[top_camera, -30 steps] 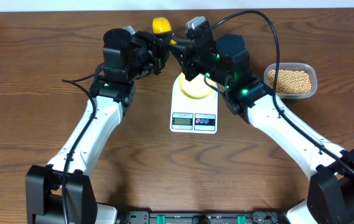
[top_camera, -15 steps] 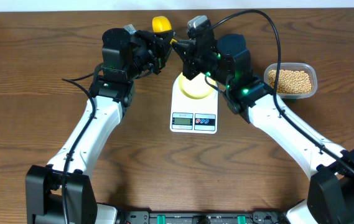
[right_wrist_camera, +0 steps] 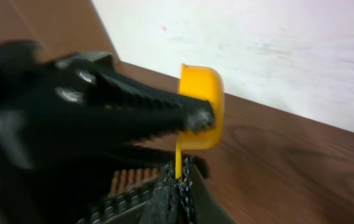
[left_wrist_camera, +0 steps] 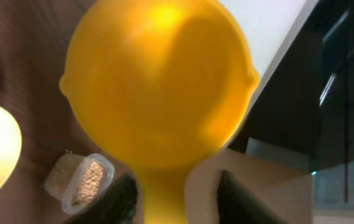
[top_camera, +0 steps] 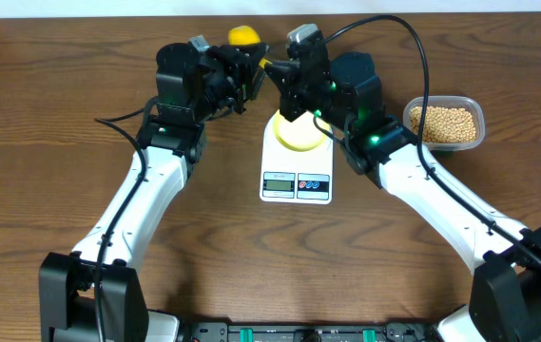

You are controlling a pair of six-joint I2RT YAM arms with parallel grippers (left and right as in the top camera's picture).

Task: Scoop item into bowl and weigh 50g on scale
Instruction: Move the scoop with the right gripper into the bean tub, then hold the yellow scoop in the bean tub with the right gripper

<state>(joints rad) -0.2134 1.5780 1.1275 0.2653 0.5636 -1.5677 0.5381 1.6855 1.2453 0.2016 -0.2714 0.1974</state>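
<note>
The brown wooden table [top_camera: 42, 190] carries everything. Both arms reach in from 6 o'clock and meet near its 12 o'clock edge. The white digital scale [top_camera: 294, 163] lies at the centre, with its display and buttons on its 6 o'clock edge. A clear rectangular tub [top_camera: 446, 146] stands well apart at the scale's 3 o'clock.

The left gripper [top_camera: 248, 80] and the right gripper [top_camera: 274, 72] face each other just beyond the scale's 12 o'clock end. The pale yellow bowl [top_camera: 299, 141] sits on that end of the scale, partly under the right gripper. A yellow measuring scoop [top_camera: 244, 36] hangs in the air at the bowl's 11 o'clock, with its cup toward the far edge.

The right jaws are pressed together on the scoop's thin handle. The left jaws are spread on either side of the handle, and I cannot tell whether they touch it.

The tan beans [top_camera: 444, 122] fill the tub.
</note>
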